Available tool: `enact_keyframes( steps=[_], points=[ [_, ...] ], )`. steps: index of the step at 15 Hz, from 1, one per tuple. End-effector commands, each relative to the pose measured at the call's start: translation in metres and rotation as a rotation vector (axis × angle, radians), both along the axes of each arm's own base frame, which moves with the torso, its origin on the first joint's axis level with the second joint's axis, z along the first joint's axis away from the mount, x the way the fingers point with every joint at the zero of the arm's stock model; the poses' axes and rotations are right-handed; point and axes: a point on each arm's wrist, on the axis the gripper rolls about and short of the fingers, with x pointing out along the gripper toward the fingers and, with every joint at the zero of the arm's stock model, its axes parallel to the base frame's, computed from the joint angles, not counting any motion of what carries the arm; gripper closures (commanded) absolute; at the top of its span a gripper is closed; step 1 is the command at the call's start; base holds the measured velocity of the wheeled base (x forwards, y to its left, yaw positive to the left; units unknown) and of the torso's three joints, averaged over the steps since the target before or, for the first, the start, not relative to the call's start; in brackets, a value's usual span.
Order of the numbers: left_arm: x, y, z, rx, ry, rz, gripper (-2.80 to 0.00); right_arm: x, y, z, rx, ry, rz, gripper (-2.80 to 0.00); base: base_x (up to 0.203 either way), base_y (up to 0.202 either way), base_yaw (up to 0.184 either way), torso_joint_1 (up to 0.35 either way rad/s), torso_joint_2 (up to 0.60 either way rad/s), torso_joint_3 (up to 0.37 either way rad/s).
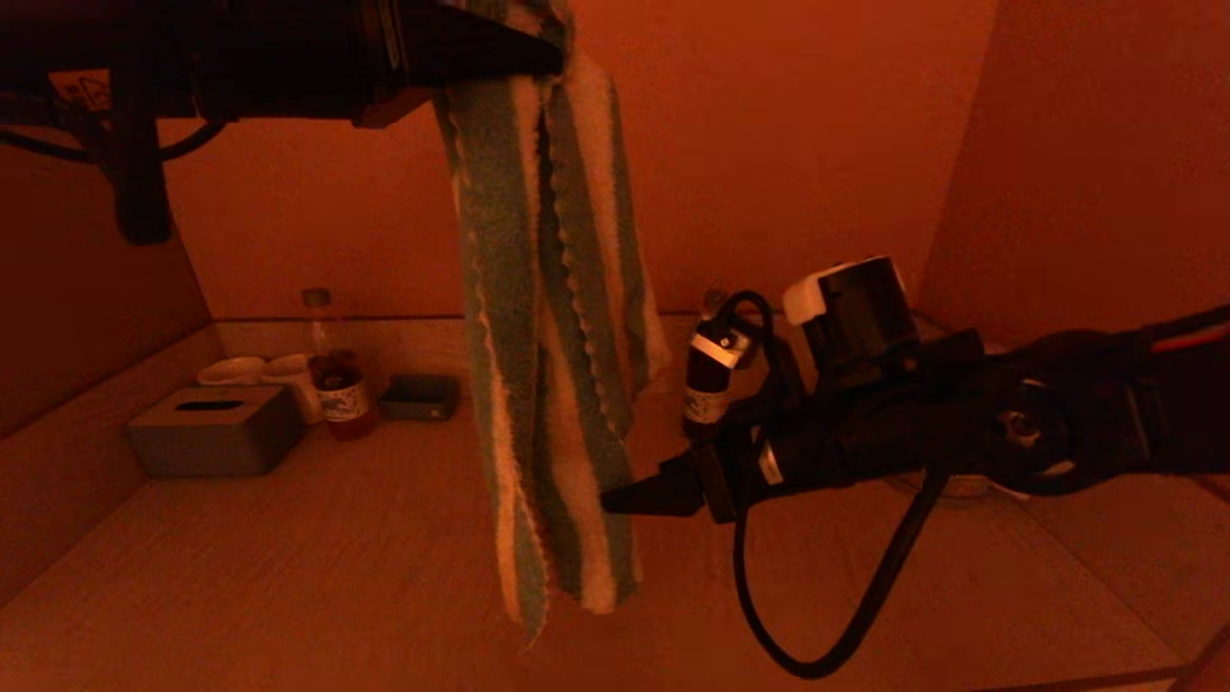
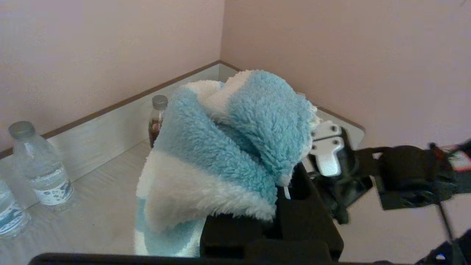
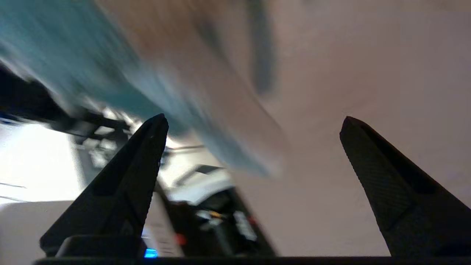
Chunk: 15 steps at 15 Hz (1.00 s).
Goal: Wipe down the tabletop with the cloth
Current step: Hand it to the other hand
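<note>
The blue-and-white striped fluffy cloth [image 1: 553,336] hangs in a long strip above the pale wooden tabletop [image 1: 317,567]; its lower end is near the surface. My left gripper [image 1: 543,48] is high at the top and shut on the cloth's upper end. In the left wrist view the cloth [image 2: 220,154] bunches over the left gripper [image 2: 279,195] and hides the fingertips. My right gripper [image 1: 620,500] reaches in from the right, close to the cloth's lower part. In the right wrist view the right gripper [image 3: 252,125] is open and empty, with the cloth [image 3: 73,62] beyond its fingers.
A grey tissue box [image 1: 213,430], white cups [image 1: 235,370], a dark-liquid bottle [image 1: 336,384] and a small dark box [image 1: 420,396] stand at the back left. Another bottle [image 1: 709,380] stands behind my right arm. Water bottles [image 2: 40,165] stand along the wall. Walls close in the back and both sides.
</note>
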Motion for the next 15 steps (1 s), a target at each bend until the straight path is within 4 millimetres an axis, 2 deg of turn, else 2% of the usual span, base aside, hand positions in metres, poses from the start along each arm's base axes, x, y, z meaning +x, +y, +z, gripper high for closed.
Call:
enact_keyframes(
  steps=[1, 3, 7, 10, 15],
  points=[
    [0.001, 0.000, -0.001, 0.001, 0.003, 0.002, 0.00, 0.005, -0.003, -0.011, -0.158, -0.212, 0.047, -2.80, 0.000, 0.000, 0.000, 0.000, 0.00, 0.000],
    [0.000, 0.001, 0.000, -0.001, 0.001, -0.003, 0.00, 0.009, -0.005, -0.012, -0.230, -0.312, 0.057, -2.80, 0.000, 0.000, 0.000, 0.000, 0.00, 0.000],
    [0.003, 0.002, -0.001, 0.002, 0.004, 0.005, 0.00, 0.020, -0.010, -0.006, -0.207, -0.403, 0.019, -2.80, 0.000, 0.000, 0.000, 0.000, 0.00, 0.000],
    [0.011, 0.007, -0.004, 0.000, 0.015, 0.003, 0.00, 0.030, -0.030, 0.010, -0.123, -0.495, -0.009, -2.80, 0.000, 0.000, 0.000, 0.000, 0.00, 0.000],
    [0.017, 0.008, -0.007, -0.003, 0.037, -0.023, 0.00, 0.018, -0.035, 0.015, 0.013, -0.528, 0.118, -2.80, 0.000, 0.000, 0.000, 0.000, 0.00, 0.000]
  ],
)
